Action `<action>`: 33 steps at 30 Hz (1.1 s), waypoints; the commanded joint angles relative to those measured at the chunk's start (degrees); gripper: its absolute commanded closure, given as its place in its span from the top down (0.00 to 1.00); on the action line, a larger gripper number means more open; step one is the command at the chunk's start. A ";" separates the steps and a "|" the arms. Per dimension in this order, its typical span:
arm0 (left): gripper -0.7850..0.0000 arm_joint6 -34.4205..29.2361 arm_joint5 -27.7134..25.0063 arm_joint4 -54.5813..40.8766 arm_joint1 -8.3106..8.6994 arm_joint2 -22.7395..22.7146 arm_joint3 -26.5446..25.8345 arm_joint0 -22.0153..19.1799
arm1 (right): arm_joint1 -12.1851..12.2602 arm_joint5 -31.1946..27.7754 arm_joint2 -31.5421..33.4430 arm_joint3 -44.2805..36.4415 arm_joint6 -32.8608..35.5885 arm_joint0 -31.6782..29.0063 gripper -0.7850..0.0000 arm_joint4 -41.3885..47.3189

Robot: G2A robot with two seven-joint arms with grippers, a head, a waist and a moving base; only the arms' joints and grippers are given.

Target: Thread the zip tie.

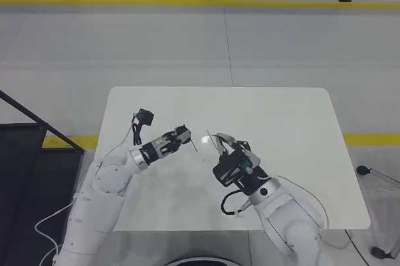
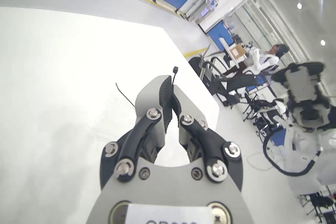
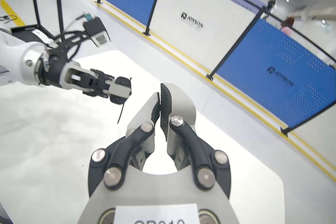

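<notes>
A thin black zip tie point(image 2: 175, 69) is pinched between the pads of my left gripper point(image 2: 172, 89), which is shut on it. Its square head sticks out past the fingertips, and the tail point(image 2: 123, 93) curves out on the other side. From above, the left gripper point(image 1: 184, 135) hovers over the white table point(image 1: 286, 120) with the zip tie point(image 1: 195, 143) hanging from its tip. My right gripper point(image 1: 221, 141) sits close beside it, tips facing it. In the right wrist view the right gripper point(image 3: 160, 96) is shut, a short gap from the left gripper point(image 3: 123, 89) and the dangling strap point(image 3: 120, 112).
A black frame rack point(image 1: 14, 153) stands off the table's left side. Yellow floor lines point(image 1: 379, 138) run past the table. Blue and white fence panels point(image 3: 183, 12) stand well beyond the table's far edge.
</notes>
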 commanded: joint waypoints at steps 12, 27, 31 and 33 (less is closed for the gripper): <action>0.00 -6.38 -5.01 0.75 0.73 4.79 3.19 -3.36 | 2.03 -9.57 3.42 -1.12 -12.44 -1.51 0.00 -7.69; 0.00 -1.11 -3.87 5.93 0.68 7.06 1.27 -2.52 | 2.12 -8.17 1.48 -0.34 -10.97 -1.48 0.00 -8.90; 0.00 -0.27 -5.43 6.69 0.82 8.18 1.77 -3.13 | 2.63 -10.88 0.95 0.12 -13.06 -0.68 0.00 -11.38; 0.00 -0.02 -6.40 6.48 0.92 8.44 1.99 -3.46 | 2.93 -12.12 1.35 0.27 -14.70 -0.51 0.00 -12.17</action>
